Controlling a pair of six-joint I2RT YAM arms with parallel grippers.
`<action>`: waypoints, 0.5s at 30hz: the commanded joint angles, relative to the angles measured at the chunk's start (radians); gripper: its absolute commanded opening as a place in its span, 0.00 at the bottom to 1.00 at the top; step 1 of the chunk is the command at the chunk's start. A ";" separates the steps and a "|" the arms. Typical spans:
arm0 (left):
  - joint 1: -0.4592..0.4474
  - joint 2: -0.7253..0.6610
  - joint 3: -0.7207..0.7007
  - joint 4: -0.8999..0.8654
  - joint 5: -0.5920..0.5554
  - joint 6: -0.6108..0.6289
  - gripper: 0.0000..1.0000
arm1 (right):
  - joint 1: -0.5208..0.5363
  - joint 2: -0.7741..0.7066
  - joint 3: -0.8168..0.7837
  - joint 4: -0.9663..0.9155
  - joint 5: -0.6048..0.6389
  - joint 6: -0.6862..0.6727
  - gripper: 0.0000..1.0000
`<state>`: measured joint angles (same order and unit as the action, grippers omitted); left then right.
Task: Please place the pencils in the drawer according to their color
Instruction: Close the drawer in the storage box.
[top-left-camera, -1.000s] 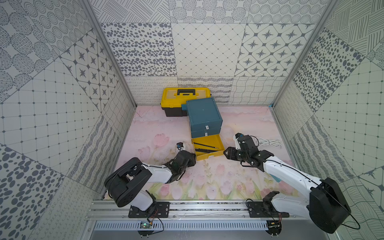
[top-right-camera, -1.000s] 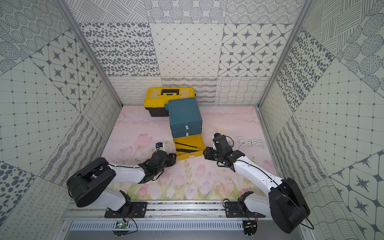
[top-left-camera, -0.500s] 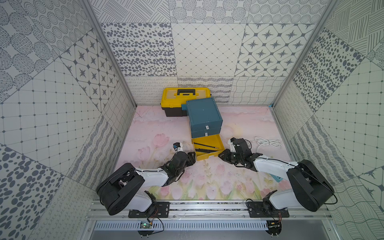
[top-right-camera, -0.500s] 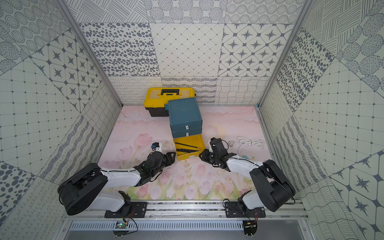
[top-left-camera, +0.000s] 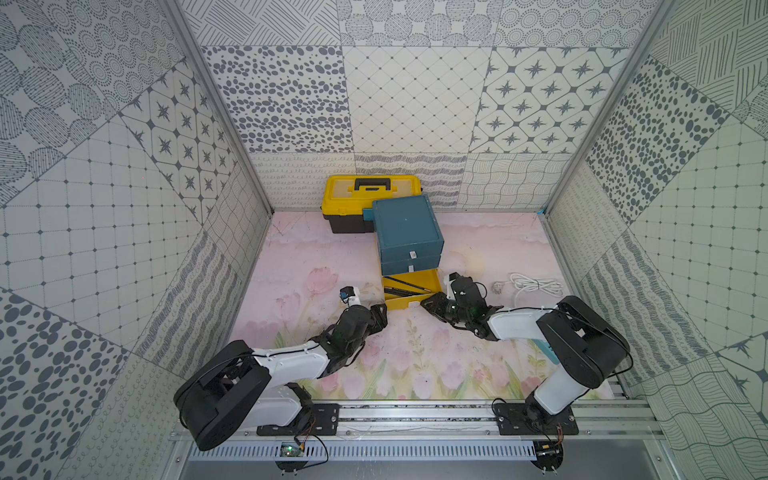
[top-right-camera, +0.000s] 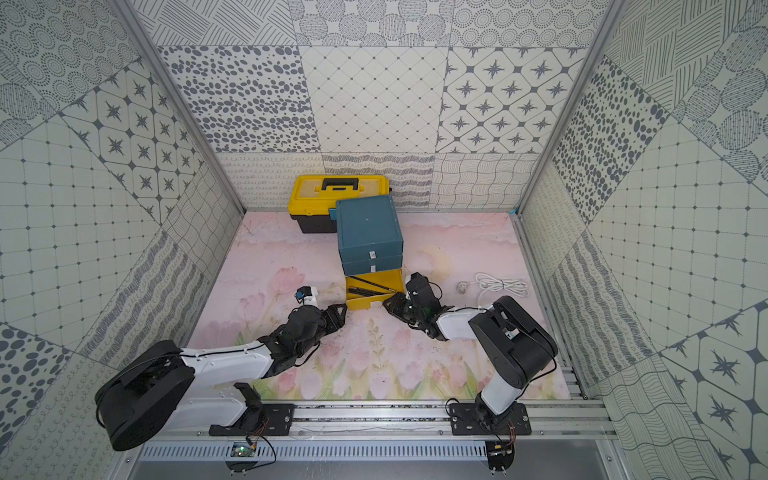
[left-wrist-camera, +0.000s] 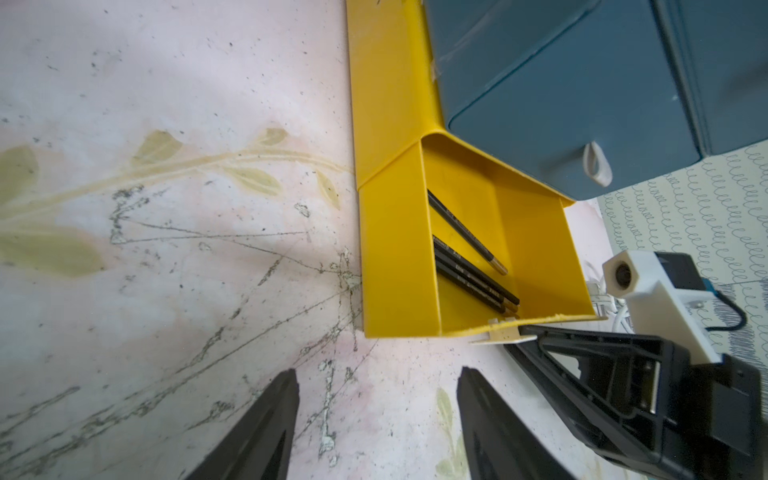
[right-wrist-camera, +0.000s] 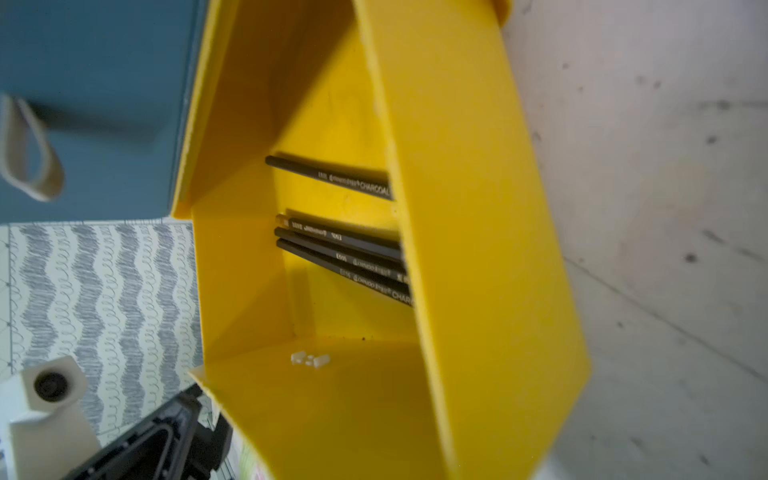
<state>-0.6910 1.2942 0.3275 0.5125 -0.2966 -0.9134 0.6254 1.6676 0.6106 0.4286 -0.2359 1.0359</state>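
Left wrist view: the left gripper (left-wrist-camera: 378, 374) has its fingers spread wide, holding nothing, just in front of the open yellow plastic bottom drawer (left-wrist-camera: 399, 270) of the teal-blue box cabinet (left-wrist-camera: 561, 104). Four thin black pencils (left-wrist-camera: 469, 266) lie inside this drawer. The right gripper (top-left-camera: 430, 300) is at the drawer's white tab (left-wrist-camera: 503, 336); its opening cannot be determined.

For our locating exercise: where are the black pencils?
In a top view, the black pencils lie inside the open yellow drawer, lowest in the teal cabinet.

Four black pencils (left-wrist-camera: 476, 274); three drawers (top-left-camera: 409, 249), two teal, one yellow; one toolbox (top-left-camera: 370, 193); one white cable (top-left-camera: 536, 286).
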 joint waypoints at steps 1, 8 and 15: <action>0.002 -0.004 -0.004 -0.028 -0.020 -0.003 0.69 | 0.009 0.045 0.049 0.159 0.071 0.051 0.31; 0.002 -0.012 -0.019 -0.024 -0.021 -0.022 0.87 | 0.009 0.141 0.099 0.266 0.112 0.109 0.32; 0.002 -0.029 -0.031 -0.039 -0.023 -0.024 0.94 | 0.007 0.193 0.132 0.317 0.159 0.143 0.33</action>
<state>-0.6910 1.2778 0.3046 0.4828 -0.2993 -0.9340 0.6289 1.8347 0.7055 0.6567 -0.1123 1.1538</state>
